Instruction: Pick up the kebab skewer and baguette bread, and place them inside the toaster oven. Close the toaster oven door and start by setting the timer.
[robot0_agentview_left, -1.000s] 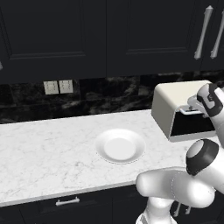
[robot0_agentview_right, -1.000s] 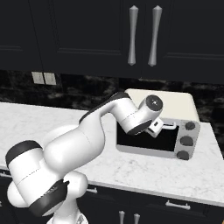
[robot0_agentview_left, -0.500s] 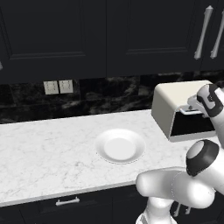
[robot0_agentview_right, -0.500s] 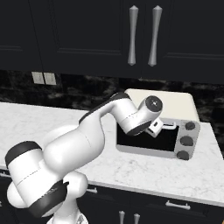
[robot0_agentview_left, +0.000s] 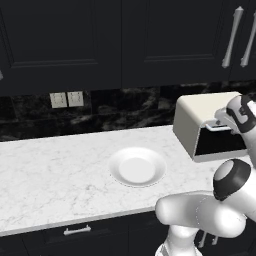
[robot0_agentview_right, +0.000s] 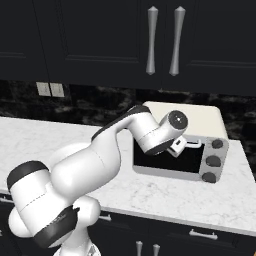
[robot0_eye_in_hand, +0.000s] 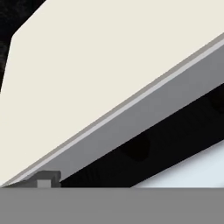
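A: Where's the gripper (robot0_agentview_right: 186, 145) sitting?

B: Right at the top edge of the toaster oven door (robot0_agentview_right: 167, 161), by the pale bar handle (robot0_agentview_right: 194, 146). The fingers are spread about as wide as they go and have hold of nothing.

A: Why there?

B: My guess — it's lined up to work the door by that bar. The door looks closed, or nearly; from here I can't settle it.

A: And the toaster oven (robot0_agentview_left: 207, 122) itself?

B: A cream, boxy shell with rounded top edges and a dark glossy glass front, at about 3 o'clock from the white plate (robot0_agentview_left: 138, 167). Three round dark knobs (robot0_agentview_right: 213, 161) run down its right side.

A: The food?

B: The plate is a smooth, shallow dish and bare — it lies on the pale veined marble counter (robot0_agentview_left: 60, 175). I can't make out the skewer or baguette behind the glass.
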